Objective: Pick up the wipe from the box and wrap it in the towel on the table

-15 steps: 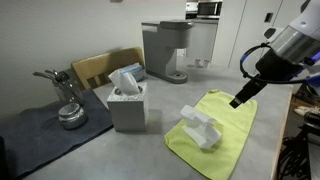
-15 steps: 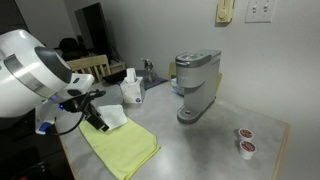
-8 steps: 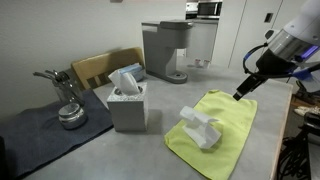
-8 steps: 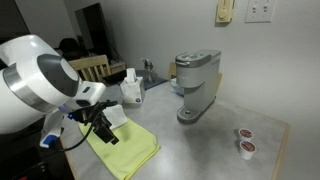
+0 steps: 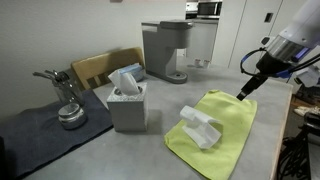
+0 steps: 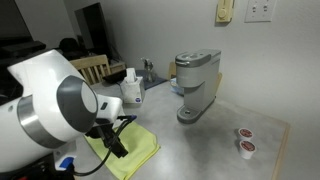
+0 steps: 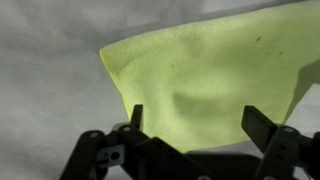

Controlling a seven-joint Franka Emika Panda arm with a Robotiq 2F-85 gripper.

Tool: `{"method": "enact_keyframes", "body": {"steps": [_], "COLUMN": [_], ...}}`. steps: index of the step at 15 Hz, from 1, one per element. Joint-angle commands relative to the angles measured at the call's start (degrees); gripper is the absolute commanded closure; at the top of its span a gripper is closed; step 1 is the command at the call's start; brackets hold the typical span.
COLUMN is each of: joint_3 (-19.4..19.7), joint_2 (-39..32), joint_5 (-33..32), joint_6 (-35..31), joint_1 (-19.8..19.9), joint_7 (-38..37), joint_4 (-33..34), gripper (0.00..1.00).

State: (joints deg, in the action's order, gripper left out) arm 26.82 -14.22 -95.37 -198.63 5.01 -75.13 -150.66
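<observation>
Tool [image 5: 243, 91] on the Panda arm hangs in the air over the far edge of a yellow-green towel [image 5: 225, 125], apart from the cloth, as seen in an exterior view. From the wrist view, its two dark fingers [image 7: 258, 123] stand spread wide with nothing between them, and the towel's corner fills the space beyond.

A crumpled white wipe [image 5: 200, 128] lies on the towel, at the end nearer the box [image 5: 127, 106]. It sits uncovered, with the towel flat on the grey surface [image 5: 140, 155]. The tool is well apart from the wipe.

The box stands beside the towel with another white sheet poking from its top. Behind it are a grey coffee machine [image 5: 165, 50] and a wooden chair [image 5: 100, 68]. A metal pot [image 5: 69, 112] rests on a dark mat [image 5: 40, 135] at the surface's edge.

In an exterior view, the arm's bulky white body blocks much of the towel and the wipe cannot be seen. Two small pods [image 6: 244, 141] sit near the surface's other end, past the coffee machine.
</observation>
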Motion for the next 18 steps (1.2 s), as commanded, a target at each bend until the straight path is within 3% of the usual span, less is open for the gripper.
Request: {"method": "enact_keyframes", "body": {"steps": [1,5,9,14,18], "joint_3": [0.0,-0.2,-2.8,-10.5,-10.1], "joint_2": [-0.4,-0.8,-1.4,-3.7,-6.7], "joint_5": [0.0,0.5,0.8,0.9,0.4], "joint_6": [0.0,0.4,0.5,0.7,0.4], "joint_1": [-0.1,-0.2,2.1,9.2,11.3], "joint_7": [0.0,0.4,0.4,0.7,1.5], "joint_4": [0.3,0.8,1.0,2.7,6.1], "gripper": [0.00,0.00,0.00,0.00,0.00]}}
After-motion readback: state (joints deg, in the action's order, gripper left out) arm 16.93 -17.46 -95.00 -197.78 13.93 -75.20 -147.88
